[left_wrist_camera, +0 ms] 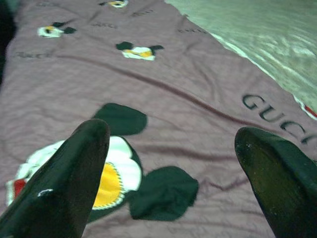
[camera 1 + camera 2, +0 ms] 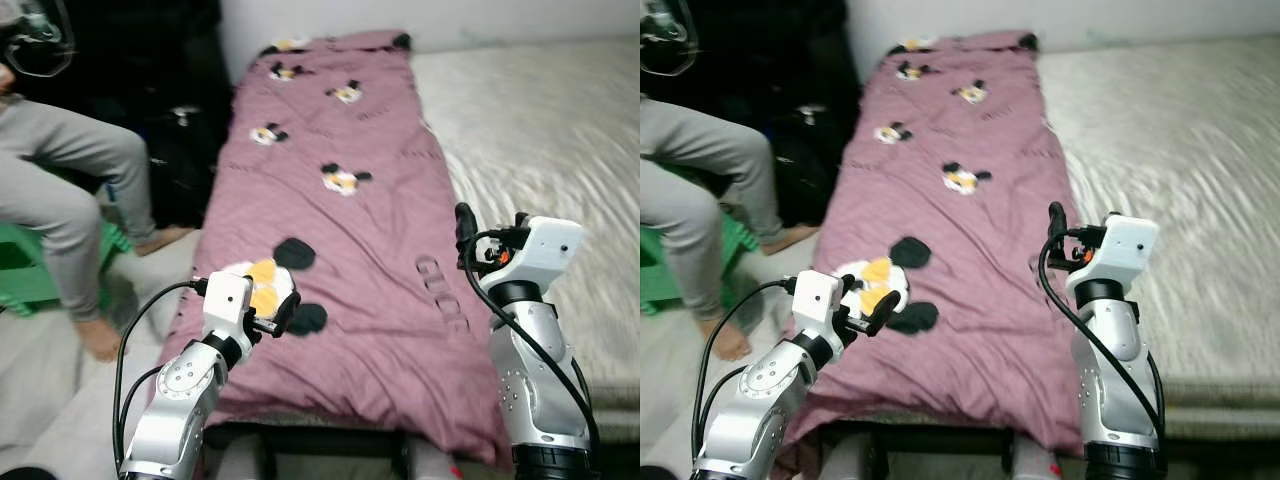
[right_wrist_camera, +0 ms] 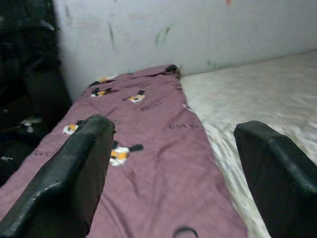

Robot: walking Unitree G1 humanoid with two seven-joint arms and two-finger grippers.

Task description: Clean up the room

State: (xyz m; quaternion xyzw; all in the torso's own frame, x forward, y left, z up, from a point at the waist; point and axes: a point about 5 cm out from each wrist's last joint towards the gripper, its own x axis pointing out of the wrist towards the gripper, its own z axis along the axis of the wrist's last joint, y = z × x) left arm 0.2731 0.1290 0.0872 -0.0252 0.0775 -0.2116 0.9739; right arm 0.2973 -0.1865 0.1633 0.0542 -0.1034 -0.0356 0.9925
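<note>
**Both grippers raised over folded blanket on bed**

A mauve quilted blanket printed with cartoon mouse heads (image 2: 340, 230) lay as a long, narrow strip along the left side of a pale cream mattress (image 2: 560, 130), its near end hanging over the foot of the bed. Whether the strip was already folded as wanted or awaited further handling could not be settled; the scene fitted either.

The left gripper (image 1: 173, 148) was held well above the near end of the blanket, over the large mouse print, jaws spread wide and holding nothing. The right gripper (image 3: 173, 148) stood higher, at the blanket's right edge where it met the mattress, forearm nearly upright and jaws likewise spread and empty, pointing up the bed toward the grey-white wall (image 3: 198, 29).

Judgement: any grasp of the soft cloth would call for both grippers to take an edge level with each other, pinching a full fold rather than a single layer, to avoid skewing the strip.

A seated person's grey-trousered legs (image 2: 70, 190) and a green plastic stool (image 2: 30, 270) occupied the floor at left; clearance there needed watching.
</note>
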